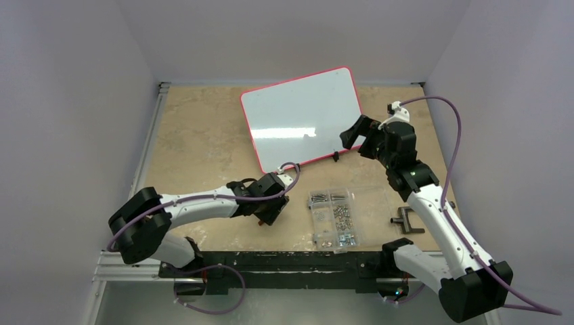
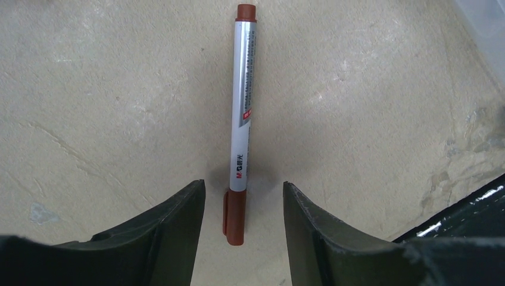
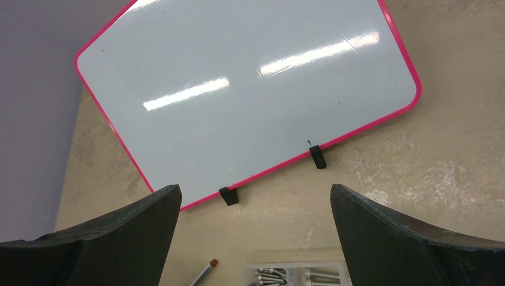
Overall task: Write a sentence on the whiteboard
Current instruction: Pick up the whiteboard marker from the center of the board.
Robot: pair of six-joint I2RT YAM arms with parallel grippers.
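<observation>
1. Left gripper (image 2: pixel 244 199): jaws about half apart, astride the capped end of the marker (image 2: pixel 244 107). There's a gap on both sides, so nothing's held yet.
2. Marker lies flat on the table (image 2: pixel 89 89), barrel running straight out between the jaws. It looks lined up that way so the fingers meet its sides square.
3. Right gripper (image 3: pixel 255 193): jaws at full spread, empty, hovering by the near edge of the whiteboard (image 3: pixel 238 89) (prob. placed there to steady the board while you write).
4. Whiteboard lies flat toward the far side of the table, skewed and blank, w/ no words on it yet. Two black clips (image 3: pixel 317 157) sit on its near rim.
5. Screw box (image 1: pixel 333 217) is just right of the left gripper, so mind it on the lift.
</observation>
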